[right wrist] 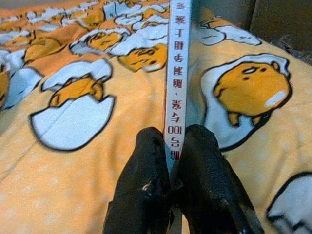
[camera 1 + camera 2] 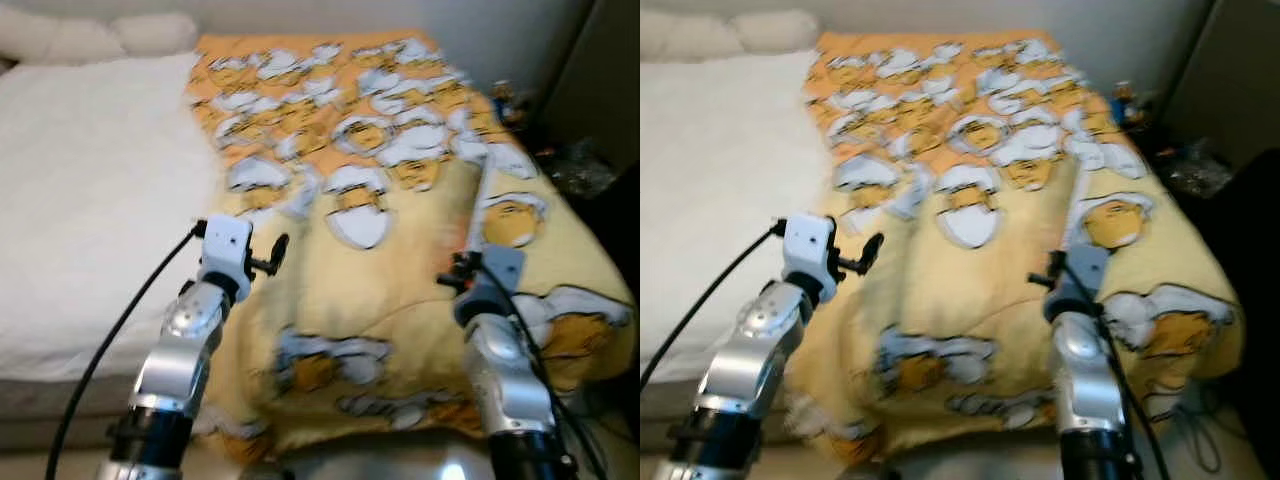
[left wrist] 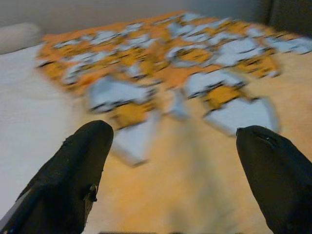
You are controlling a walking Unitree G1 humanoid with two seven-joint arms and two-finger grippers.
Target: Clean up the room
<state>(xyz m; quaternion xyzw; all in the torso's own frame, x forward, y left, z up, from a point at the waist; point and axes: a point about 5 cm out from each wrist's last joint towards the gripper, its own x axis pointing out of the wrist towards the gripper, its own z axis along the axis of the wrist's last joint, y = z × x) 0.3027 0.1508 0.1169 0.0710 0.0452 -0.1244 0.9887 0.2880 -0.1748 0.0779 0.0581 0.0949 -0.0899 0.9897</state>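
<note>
A yellow blanket (image 2: 400, 200) printed with egg cartoons covers the right half of the bed. My right gripper (image 1: 170, 146) is shut on the near end of a thin white flat item with red printed characters (image 1: 178, 58). It is seen edge-on and reaches away from me above the blanket. From the head camera the item (image 2: 481, 205) rises from the right gripper (image 2: 468, 262) over the blanket's right side. My left gripper (image 3: 170, 146) is open, held well above the blanket near its left edge, with nothing between its fingers (image 3: 78, 165).
A bare white mattress (image 2: 90, 200) takes up the bed's left half, with pale pillows (image 2: 90, 35) at its head. Dark clutter (image 2: 575, 165) and a small figure (image 2: 505, 100) lie to the right of the bed. Cables (image 2: 600, 420) trail on the floor at the right.
</note>
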